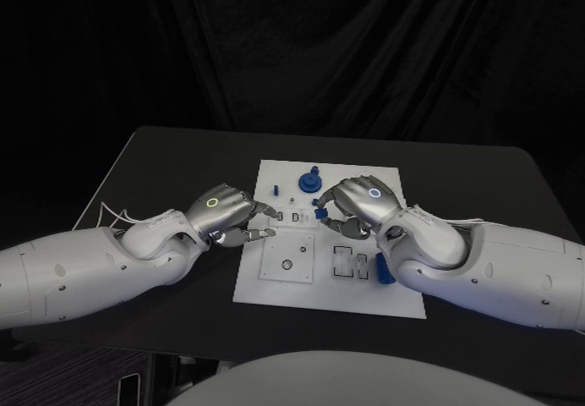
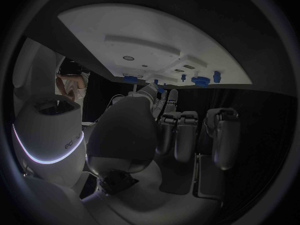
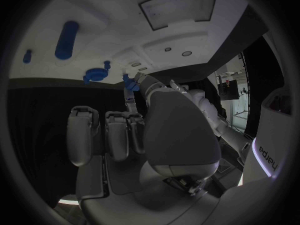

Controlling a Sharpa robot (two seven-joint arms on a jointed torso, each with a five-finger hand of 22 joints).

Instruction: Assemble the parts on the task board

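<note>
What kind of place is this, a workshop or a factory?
Most likely a robotics test lab, not a factory: a black table against dark curtains, one white task board carrying small blue parts, and two robot hands, left hand and right hand, working over it.

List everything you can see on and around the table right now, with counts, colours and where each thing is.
Table: one, black, under everything.
Task board: one, white plate, middle of the table, with recessed slots and holes.
Gear-shaped part: one, blue, far end of the board.
Small peg: one, blue, upright, far left of the board.
Long cylinder part: one, blue, at the board's right edge beside the right arm.
Part at the right hand's fingertips: one, blue, apparently pinched over the board; shape unclear.
Cables: a few, white, along the left arm.
Left hand: silver, fingers curled, at the board's left edge; no part seen in it.
Right hand: silver, above the board's far middle.
</note>
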